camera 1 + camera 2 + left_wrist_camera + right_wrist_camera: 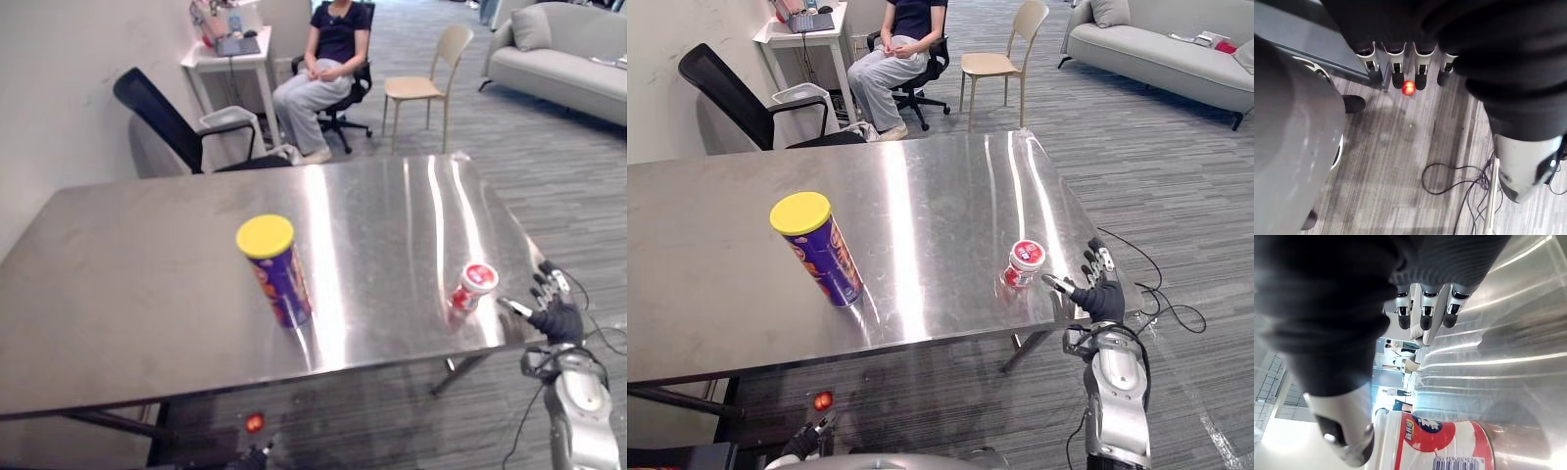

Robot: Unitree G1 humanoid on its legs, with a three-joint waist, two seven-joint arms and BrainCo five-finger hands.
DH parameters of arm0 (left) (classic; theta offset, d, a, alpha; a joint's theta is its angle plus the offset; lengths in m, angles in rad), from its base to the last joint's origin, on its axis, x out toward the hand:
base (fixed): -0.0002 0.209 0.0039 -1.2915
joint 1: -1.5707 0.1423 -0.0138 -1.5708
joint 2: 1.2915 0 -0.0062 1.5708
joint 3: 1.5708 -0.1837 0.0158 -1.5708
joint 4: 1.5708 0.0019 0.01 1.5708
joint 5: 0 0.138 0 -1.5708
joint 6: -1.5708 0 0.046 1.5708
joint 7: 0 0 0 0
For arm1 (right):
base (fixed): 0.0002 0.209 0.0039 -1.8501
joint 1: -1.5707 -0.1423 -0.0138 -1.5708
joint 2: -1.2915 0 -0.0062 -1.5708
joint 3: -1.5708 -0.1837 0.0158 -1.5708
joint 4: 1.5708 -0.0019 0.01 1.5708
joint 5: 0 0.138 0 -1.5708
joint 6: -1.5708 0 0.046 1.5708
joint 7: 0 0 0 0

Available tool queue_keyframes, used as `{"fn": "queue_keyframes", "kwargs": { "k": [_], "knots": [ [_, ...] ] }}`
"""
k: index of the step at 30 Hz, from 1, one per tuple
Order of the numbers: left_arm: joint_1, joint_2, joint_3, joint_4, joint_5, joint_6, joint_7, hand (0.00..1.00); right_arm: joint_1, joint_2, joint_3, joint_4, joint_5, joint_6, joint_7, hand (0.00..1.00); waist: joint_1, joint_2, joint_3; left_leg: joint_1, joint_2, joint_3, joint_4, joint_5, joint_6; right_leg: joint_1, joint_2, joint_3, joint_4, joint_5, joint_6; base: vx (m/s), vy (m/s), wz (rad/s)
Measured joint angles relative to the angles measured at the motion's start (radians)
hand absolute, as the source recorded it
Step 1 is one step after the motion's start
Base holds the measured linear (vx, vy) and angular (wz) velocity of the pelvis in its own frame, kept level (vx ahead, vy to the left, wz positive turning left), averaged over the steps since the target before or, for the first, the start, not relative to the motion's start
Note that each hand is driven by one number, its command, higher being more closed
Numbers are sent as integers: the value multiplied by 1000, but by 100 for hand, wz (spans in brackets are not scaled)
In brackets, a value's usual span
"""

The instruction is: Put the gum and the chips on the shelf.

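**Right hand open beside the gum**

The right hand [1100,294] hovers at the tabletop's [921,196] right edge, fingers straight and spread, thumb out, holding nothing. The gum tub [1024,264] stands upright just beside it, toward the robot's left, within the thumb's reach. The chips can [818,250] stands upright well apart, further left. The left hand [1396,58] hangs below the tabletop, fingers straight, empty.

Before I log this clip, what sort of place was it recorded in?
Most likely an open office or lab lounge. Beyond the steel table there is a grey sofa, a small white desk with a laptop by the wall, a black office chair and a seated person.
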Motion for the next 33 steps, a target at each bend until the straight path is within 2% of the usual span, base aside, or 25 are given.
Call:
{"fn": "queue_keyframes", "kwargs": {
  "k": [6,13,21,22,28,33],
  "knots": [
    [-2,-3,0,0,0,0,-1,0,-22,0,6,2,-1,-2,1,0,0,5,4,-5,-1,-9,2,0,0,4,1,-8,-7,0,0,11,1,3],
    [-4,-3,0,0,1,-3,-6,0,-30,-1,63,3,-1,-27,39,0,2,6,7,-5,-1,-13,2,-1,-1,9,1,-16,-10,0,0,9,0,2],
    [-5,-3,-1,-1,1,-9,-12,0,-41,-1,108,3,-1,-33,62,0,3,7,14,-5,-1,-14,2,-2,-1,9,1,-17,-10,0,0,0,0,0],
    [-6,-3,-1,-1,2,-10,-12,0,-41,-1,117,3,-1,-33,71,100,4,7,17,-5,-2,-14,3,-2,-1,9,1,-17,-10,0,0,0,0,0],
    [-7,-3,-4,-2,2,-20,-16,0,-42,-1,159,5,-1,-42,87,100,8,7,21,-5,-2,-15,4,-2,-1,9,1,-18,-10,0,0,0,0,0],
    [-7,-3,-5,-2,2,-21,-17,0,-53,-1,187,31,-1,-70,99,100,9,7,21,-5,-2,-16,4,-2,-1,9,1,-18,-10,0,0,0,0,0]
  ]
}}
